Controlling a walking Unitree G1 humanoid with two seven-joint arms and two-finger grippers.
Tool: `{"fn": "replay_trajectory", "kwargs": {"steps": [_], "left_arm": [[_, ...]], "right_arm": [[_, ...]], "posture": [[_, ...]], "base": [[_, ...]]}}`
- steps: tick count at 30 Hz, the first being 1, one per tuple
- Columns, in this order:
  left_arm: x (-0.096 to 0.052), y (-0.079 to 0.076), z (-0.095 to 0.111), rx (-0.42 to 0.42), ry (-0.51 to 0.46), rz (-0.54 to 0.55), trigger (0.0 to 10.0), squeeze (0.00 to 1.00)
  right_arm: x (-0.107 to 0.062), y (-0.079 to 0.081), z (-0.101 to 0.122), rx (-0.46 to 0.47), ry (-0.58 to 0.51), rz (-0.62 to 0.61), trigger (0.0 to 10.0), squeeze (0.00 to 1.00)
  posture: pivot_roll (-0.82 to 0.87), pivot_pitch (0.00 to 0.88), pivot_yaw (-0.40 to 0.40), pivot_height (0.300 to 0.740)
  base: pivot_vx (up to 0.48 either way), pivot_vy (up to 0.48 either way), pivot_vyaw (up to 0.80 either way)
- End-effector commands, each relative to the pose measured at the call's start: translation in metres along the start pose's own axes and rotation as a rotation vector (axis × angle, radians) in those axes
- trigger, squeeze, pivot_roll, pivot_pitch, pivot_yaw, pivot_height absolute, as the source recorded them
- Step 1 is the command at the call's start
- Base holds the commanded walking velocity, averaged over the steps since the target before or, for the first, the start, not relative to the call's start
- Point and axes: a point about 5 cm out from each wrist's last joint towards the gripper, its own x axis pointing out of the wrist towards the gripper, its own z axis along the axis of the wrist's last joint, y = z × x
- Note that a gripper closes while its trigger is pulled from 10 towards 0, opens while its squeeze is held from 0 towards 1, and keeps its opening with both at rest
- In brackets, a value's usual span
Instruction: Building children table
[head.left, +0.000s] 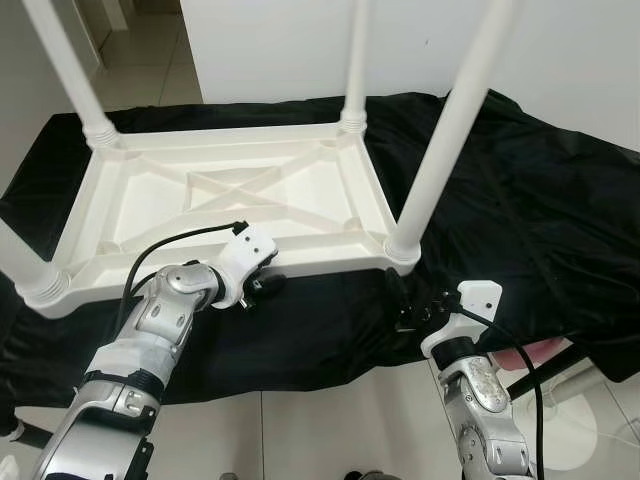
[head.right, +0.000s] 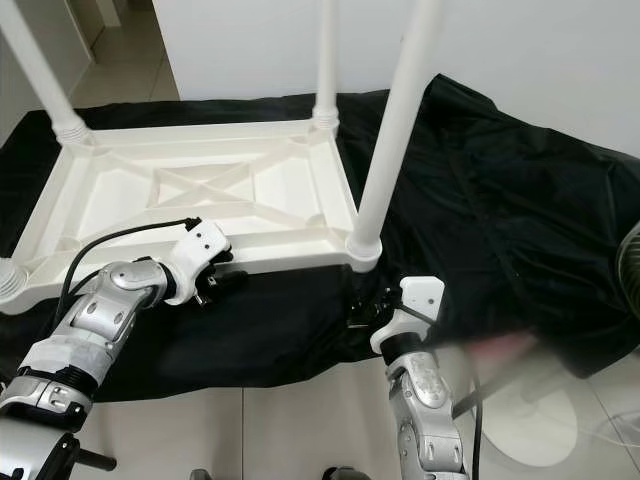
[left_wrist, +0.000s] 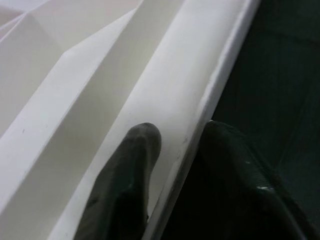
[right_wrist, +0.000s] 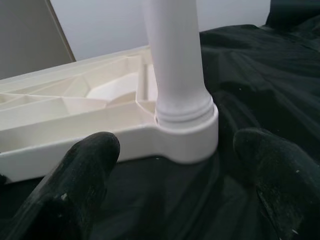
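A white plastic children's table (head.left: 330, 262) lies upside down on a black cloth (head.left: 520, 200), with its white legs standing upright. My left gripper (head.left: 265, 283) is at the table's near rim, just right of the middle. In the left wrist view its fingers (left_wrist: 142, 145) straddle that rim (left_wrist: 175, 100), one inside and one outside, shut on it. My right gripper (head.left: 405, 305) is open just in front of the near right leg (head.left: 445, 140). In the right wrist view its fingers (right_wrist: 95, 150) stand wide on either side of the corner socket (right_wrist: 187, 135), apart from it.
The cloth covers a low surface whose front edge drops to the tiled floor (head.left: 330, 430). A white wall (head.left: 560, 50) stands behind. A pink thing and a white stand (head.left: 545, 360) are on the floor at the right. Black cables run along both arms.
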Motion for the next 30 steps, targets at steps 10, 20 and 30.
{"fn": "replay_trajectory", "kwargs": {"steps": [10,20,30], "left_arm": [[0.021,-0.014,0.018,0.009,-0.077,0.112,10.0,0.0],[0.039,-0.039,0.045,-0.059,-0.215,0.029,10.0,1.0],[0.018,-0.019,0.056,-0.019,-0.316,0.087,10.0,0.0]], "right_arm": [[0.005,0.002,-0.005,0.0,0.013,0.0,10.0,0.0],[0.009,0.002,-0.005,-0.005,0.014,0.009,10.0,0.0],[0.008,0.002,-0.007,-0.01,0.019,0.006,10.0,0.0]], "posture": [[-0.08,0.081,0.023,0.74],[-0.08,0.076,0.015,0.74],[-0.08,0.08,0.01,0.74]], "base": [[0.0,0.0,0.0],[0.0,0.0,0.0],[0.0,0.0,0.0]]}}
